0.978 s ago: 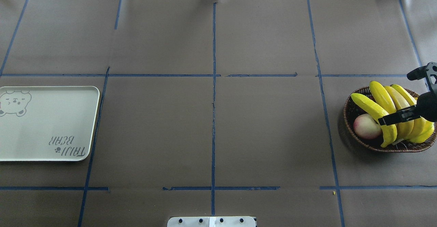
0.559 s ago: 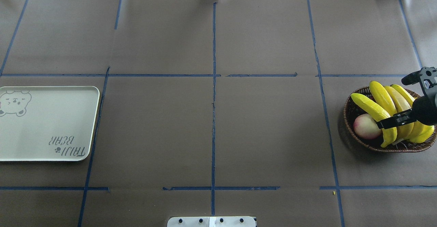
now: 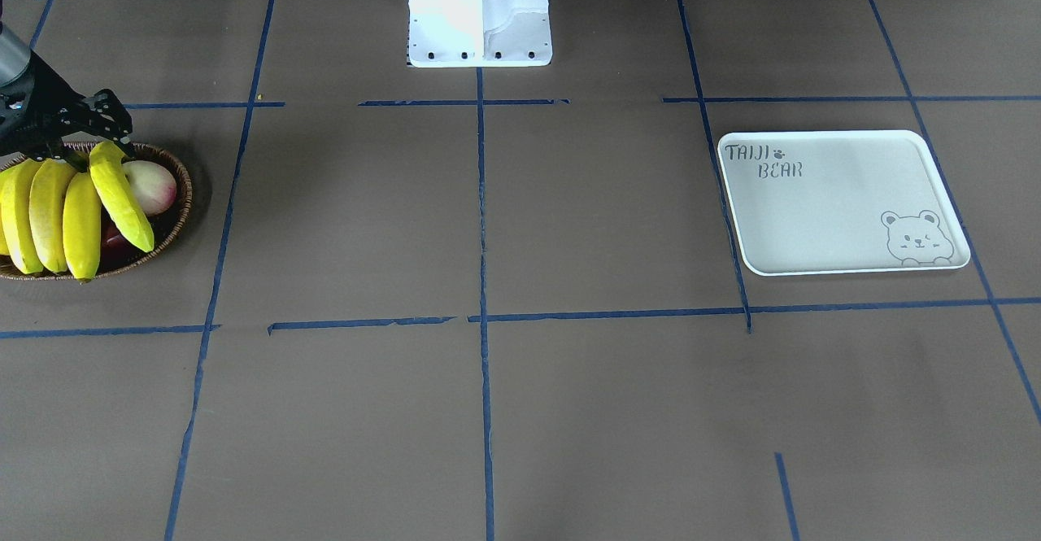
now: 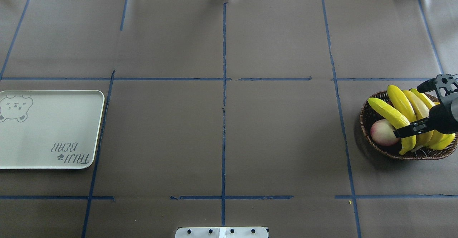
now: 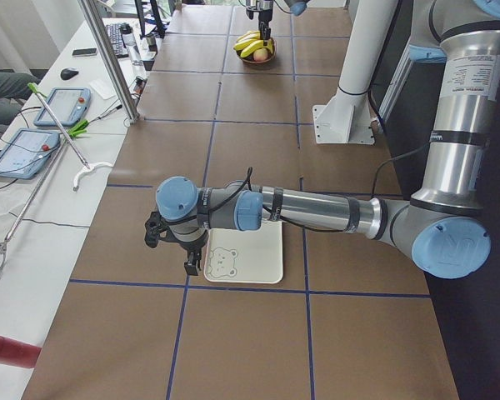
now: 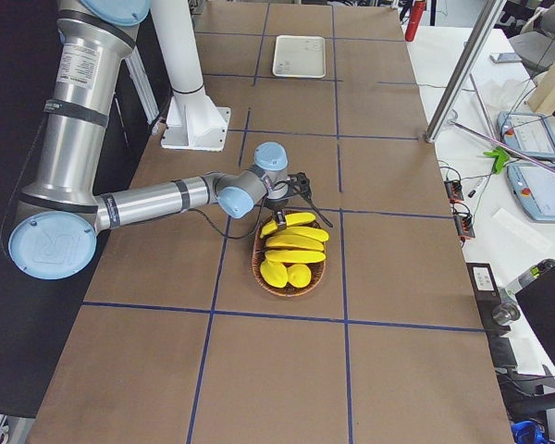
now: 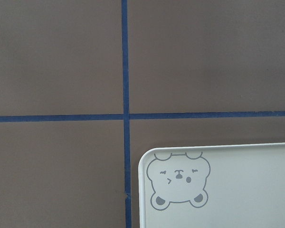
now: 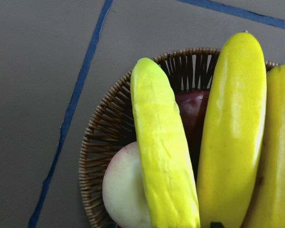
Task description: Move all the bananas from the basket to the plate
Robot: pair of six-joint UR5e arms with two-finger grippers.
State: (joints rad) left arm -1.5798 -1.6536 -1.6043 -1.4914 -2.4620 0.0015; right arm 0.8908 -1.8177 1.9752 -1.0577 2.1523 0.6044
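Four yellow bananas (image 4: 402,105) lie side by side in the brown wicker basket (image 4: 368,139) at the table's right end. They also show in the front view (image 3: 81,207) and the right wrist view (image 8: 164,161). My right gripper (image 4: 415,109) is open and hangs just over the bananas, one finger on each side of the banana at the bunch's edge. The off-white bear plate (image 4: 46,130) lies bare at the left end. My left gripper (image 5: 173,246) hovers over the plate's bear corner; it shows only in the left side view, so I cannot tell its state.
A pale pink apple (image 4: 383,132) lies in the basket beside the bananas, with a dark red fruit (image 8: 192,109) under them. Stubby yellow fruits (image 6: 287,273) fill the basket's far side. The white robot base (image 3: 480,12) stands at mid-table.
My right gripper has shifted a little left and down in the overhead view, closer over the bananas, still open. The bananas and the plate have not moved.
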